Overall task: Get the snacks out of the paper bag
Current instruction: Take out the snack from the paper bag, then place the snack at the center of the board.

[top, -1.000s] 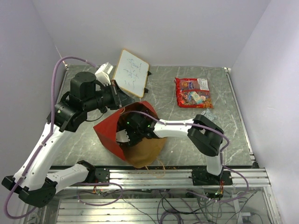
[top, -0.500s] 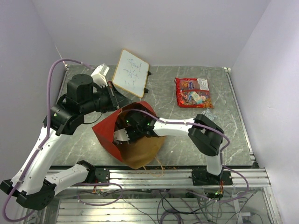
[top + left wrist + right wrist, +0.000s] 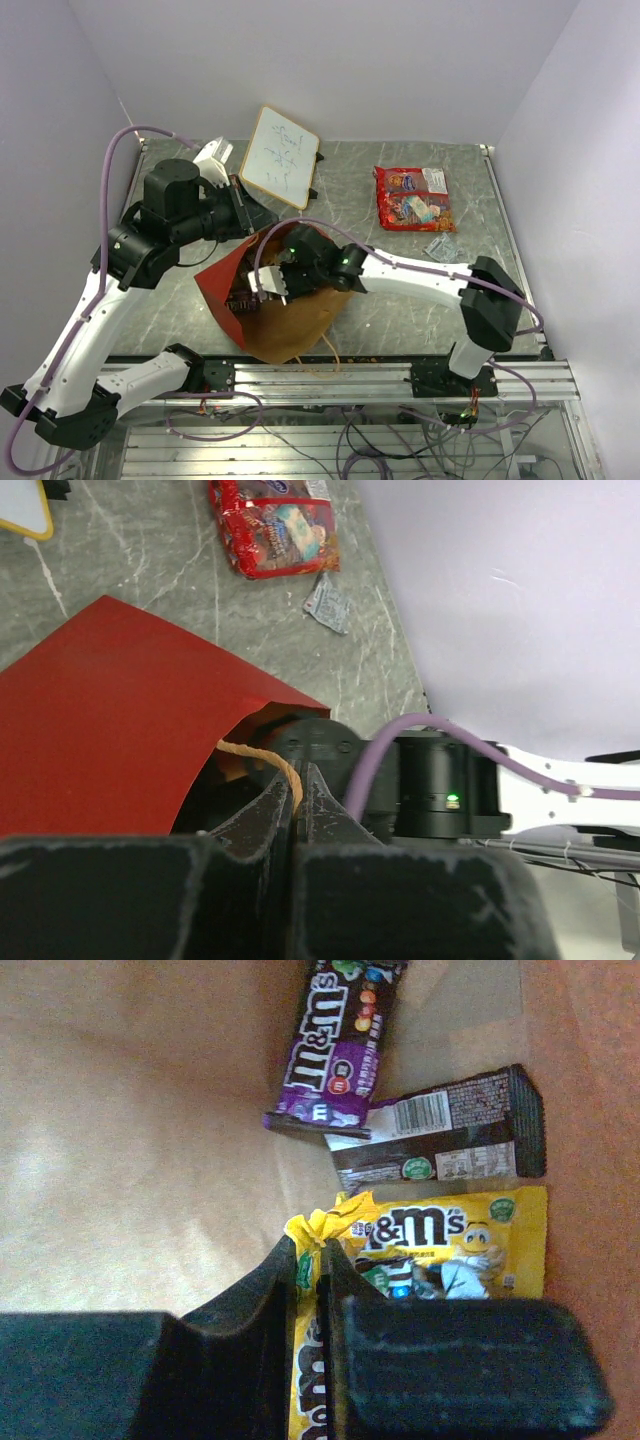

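Both tools pinch: the right gripper [image 3: 310, 1256] nips a yellow packet [image 3: 308, 1228] inside the paper bag [image 3: 130, 1110]; the left gripper [image 3: 297, 783] clamps its handle [image 3: 256, 752].

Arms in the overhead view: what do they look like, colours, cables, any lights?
Both arms are alike: the left arm and right arm have white links with bulky black joints. A purple cable runs along each. The right wrist shows a small green light. The left pincer and right pincer each have two matt black fingers.
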Robot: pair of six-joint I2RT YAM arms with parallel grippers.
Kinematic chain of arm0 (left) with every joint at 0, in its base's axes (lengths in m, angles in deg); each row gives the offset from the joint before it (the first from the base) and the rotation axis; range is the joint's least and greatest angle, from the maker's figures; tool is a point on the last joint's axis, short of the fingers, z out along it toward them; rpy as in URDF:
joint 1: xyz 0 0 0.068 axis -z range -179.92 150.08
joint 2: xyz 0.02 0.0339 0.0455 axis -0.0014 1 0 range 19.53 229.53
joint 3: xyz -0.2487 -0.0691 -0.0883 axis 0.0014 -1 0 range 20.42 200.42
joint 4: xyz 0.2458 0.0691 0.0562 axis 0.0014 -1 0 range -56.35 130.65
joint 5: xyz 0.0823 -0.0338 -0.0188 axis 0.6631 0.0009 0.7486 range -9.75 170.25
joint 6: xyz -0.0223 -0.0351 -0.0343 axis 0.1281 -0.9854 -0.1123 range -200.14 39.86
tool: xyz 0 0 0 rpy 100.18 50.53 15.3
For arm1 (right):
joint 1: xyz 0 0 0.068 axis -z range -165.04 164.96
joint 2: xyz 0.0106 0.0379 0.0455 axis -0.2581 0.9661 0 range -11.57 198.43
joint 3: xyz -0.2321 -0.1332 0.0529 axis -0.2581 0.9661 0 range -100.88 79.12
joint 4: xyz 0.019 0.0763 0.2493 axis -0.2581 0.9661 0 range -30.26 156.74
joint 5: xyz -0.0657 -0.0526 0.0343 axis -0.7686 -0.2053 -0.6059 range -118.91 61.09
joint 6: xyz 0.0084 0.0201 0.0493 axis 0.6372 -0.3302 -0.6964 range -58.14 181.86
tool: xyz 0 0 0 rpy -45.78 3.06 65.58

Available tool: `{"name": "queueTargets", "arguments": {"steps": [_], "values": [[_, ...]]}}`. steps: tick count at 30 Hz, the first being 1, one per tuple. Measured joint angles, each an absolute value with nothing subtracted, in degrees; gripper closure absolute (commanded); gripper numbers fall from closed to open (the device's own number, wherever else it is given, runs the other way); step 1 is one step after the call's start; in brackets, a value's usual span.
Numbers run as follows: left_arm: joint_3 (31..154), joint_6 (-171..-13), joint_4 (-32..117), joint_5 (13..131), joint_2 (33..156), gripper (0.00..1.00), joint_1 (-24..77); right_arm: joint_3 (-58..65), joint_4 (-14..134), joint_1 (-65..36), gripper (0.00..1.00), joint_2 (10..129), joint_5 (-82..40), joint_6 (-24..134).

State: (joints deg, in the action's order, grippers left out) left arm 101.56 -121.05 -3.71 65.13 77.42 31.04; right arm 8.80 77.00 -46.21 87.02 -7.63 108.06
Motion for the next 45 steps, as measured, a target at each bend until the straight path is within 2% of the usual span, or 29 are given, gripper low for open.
{"name": "queueTargets", "arguments": {"steps": [22,30,37,45], "values": [[102.4,-119.7,-5.1,66.4,76.3,0.93,31.0,18.5,76.4,-46.2,1.0,65.5,-5.3,91.8],[101.3,-120.1,-4.6,66.3,76.2,0.93,31.0,15.7,77.3,-46.2,1.0,58.6,-9.1,87.5],[100.5,-120.2,-4.5,66.3,76.4,0.93,31.0,5.6,77.5,-46.2,1.0,55.0,-18.1,85.8],[101.5,-119.0,-4.7,66.3,78.6,0.93,31.0,8.7,71.2,-46.3,1.0,49.2,-43.9,80.0]]}}
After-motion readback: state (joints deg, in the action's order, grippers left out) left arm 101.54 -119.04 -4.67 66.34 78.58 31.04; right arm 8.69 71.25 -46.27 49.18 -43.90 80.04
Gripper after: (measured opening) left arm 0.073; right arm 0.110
